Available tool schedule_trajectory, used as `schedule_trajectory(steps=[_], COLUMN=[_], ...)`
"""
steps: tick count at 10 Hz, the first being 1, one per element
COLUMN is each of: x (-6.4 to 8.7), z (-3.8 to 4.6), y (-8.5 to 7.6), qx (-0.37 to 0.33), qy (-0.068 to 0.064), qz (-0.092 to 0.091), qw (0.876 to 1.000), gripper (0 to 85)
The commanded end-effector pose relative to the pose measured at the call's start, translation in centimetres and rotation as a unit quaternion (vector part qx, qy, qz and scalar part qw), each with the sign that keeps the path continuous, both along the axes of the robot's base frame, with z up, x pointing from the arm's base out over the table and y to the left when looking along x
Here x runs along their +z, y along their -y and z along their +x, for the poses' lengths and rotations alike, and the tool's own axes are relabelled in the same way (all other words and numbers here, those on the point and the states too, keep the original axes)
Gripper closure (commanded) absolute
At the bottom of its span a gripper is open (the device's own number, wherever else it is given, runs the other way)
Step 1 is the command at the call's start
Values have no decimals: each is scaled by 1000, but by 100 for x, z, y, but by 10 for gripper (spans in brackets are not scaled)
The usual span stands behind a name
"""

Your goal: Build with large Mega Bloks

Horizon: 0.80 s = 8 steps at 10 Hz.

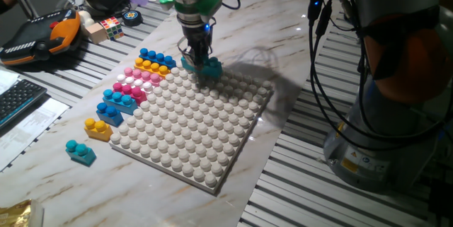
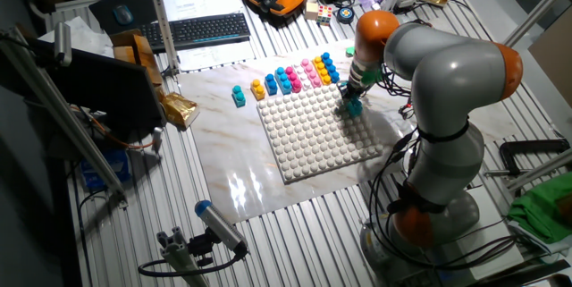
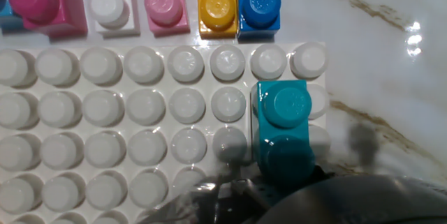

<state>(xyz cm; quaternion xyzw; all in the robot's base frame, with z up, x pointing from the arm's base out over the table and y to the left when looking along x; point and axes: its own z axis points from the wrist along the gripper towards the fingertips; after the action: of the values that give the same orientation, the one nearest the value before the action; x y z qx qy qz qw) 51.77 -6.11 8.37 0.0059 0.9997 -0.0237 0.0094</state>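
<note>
Just above studded baseplate (image 3: 126, 105), glossy teal brick (image 3: 281, 123), seemingly gripped.

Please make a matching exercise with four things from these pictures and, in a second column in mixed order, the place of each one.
Things:
1. Teal brick under the gripper
2. Lone teal brick
3. Puzzle cube
4. Keyboard

Places:
A. Beside the orange and black pendant at the table's back edge
B. Above the baseplate, near one corner
C. On the marble, apart from the row of bricks, off the baseplate
D. Next to a printed sheet of paper, away from the baseplate

Pairs: 1-B, 2-C, 3-A, 4-D
</note>
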Motion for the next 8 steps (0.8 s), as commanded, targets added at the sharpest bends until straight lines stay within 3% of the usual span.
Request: schedule_trajectory(steps=[1,8], x=[-9,-149], z=[-2,36], y=[-3,-18], qx=[-1,-2], qy=[0,9], qz=[0,5], qw=[1000,1000], gripper=[843,843])
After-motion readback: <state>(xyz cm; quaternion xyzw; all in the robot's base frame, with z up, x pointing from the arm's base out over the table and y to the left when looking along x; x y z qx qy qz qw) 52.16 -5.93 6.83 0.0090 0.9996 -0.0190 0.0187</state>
